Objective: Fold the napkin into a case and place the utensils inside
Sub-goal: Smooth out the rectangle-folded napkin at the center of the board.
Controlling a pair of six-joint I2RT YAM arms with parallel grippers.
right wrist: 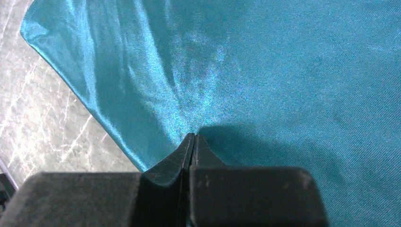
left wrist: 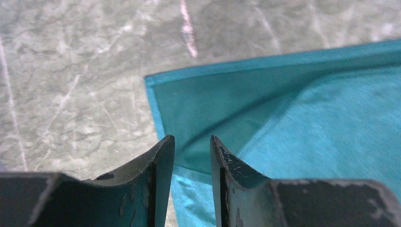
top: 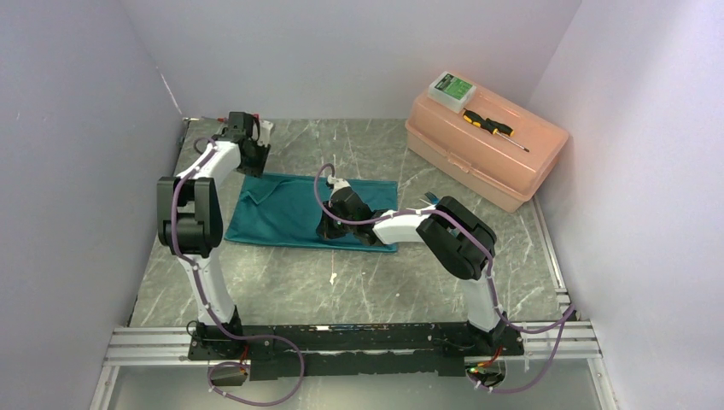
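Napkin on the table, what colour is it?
The napkin is teal with a slight sheen, clearest in the right wrist view.

Left tool (left wrist: 191, 142) stands slightly parted; right tool (right wrist: 193, 138) clamps the napkin (right wrist: 293, 71).

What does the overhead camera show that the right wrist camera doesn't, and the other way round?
Only overhead: the whole napkin outline, the left arm at its far-left corner, and a toolbox carrying a screwdriver. Only the right wrist: the right pincer shut on the napkin, with creases fanning out from the pinch. Both: the teal napkin lying on the grey table.
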